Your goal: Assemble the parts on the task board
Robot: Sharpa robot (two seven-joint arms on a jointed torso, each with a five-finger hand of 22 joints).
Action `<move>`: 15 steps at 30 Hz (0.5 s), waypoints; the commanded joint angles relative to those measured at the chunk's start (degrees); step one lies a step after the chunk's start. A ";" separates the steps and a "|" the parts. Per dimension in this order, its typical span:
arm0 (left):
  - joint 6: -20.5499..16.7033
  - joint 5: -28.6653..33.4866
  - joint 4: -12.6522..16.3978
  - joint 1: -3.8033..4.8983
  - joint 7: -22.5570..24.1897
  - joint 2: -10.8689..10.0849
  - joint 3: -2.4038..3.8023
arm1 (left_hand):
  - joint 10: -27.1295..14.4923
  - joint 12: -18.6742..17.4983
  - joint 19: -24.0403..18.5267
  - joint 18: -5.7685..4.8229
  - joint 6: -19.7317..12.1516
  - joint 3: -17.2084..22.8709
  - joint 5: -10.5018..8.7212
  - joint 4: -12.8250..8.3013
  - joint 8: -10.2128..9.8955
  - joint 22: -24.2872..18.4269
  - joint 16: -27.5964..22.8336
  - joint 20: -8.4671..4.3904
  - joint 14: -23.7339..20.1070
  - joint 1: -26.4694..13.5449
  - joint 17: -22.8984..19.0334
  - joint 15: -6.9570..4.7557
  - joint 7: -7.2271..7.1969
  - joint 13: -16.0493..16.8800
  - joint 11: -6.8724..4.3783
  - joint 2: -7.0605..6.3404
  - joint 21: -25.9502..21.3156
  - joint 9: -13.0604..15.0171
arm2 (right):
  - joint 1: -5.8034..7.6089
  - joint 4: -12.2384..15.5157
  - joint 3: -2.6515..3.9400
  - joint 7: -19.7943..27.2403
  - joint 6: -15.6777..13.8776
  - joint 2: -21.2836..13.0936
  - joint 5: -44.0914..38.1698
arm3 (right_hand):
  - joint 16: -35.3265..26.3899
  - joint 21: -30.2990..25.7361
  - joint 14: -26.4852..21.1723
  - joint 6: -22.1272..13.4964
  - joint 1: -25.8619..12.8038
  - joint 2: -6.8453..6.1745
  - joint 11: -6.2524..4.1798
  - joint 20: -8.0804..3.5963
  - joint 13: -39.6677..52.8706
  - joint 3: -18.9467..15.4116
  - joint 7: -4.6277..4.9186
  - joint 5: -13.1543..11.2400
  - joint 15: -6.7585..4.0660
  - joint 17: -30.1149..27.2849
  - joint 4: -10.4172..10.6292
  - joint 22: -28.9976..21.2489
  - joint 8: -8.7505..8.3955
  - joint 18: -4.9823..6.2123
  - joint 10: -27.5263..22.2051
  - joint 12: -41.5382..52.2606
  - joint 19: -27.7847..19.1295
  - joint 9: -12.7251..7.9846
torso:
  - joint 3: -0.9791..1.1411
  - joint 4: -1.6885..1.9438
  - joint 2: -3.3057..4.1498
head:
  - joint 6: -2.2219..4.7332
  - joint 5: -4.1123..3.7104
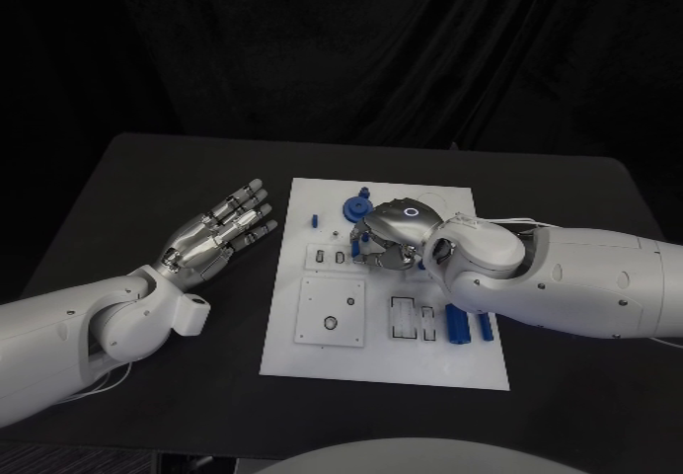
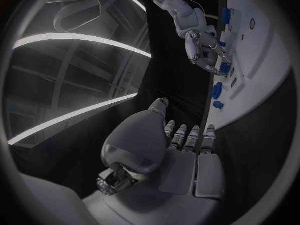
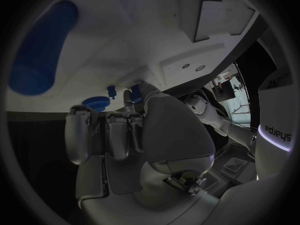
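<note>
The right hand (image 1: 387,237) is seen low over the upper middle of the white board (image 1: 470,365), fingers curled in round sth small; what is held, if anything, can't be told. A blue round knob (image 1: 351,207) stands just beyond the hand, toward the board's far edge, w/ a small blue peg (image 1: 313,219) beside it. Two blue bars (image 1: 469,323) lie near the right forearm, long axes running near-to-far. The left hand (image 1: 221,233) is held wide open, flat over the counter (image 1: 157,188), apart from the board; the right is judged nearer to every part. Writing can be made out on the robot's body in the right wrist view, upside down, not reliably legible.
</note>
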 commanded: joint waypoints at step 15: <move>0.84 0.07 -0.08 -0.17 4.62 0.05 0.04 | -0.24 0.25 0.01 0.56 -0.25 0.36 0.22 -0.08 0.07 0.04 0.25 0.26 0.06 -0.36 0.02 0.40 0.12 0.04 0.33 0.26 0.27 -0.07 | -0.35 -0.32 -0.26 1.08 0.99 0.04 -0.47 | 0.10 -0.80 5.88 -5.20 -1.27 -0.94 0.48 0.49 15.06 -1.77 0.22 -4.78 0.59 15.05 1.52 12.18 -3.51 0.28 5.97 0.15 2.14 -1.33 | 0.02 0.04 0.03 | -0.23 -0.09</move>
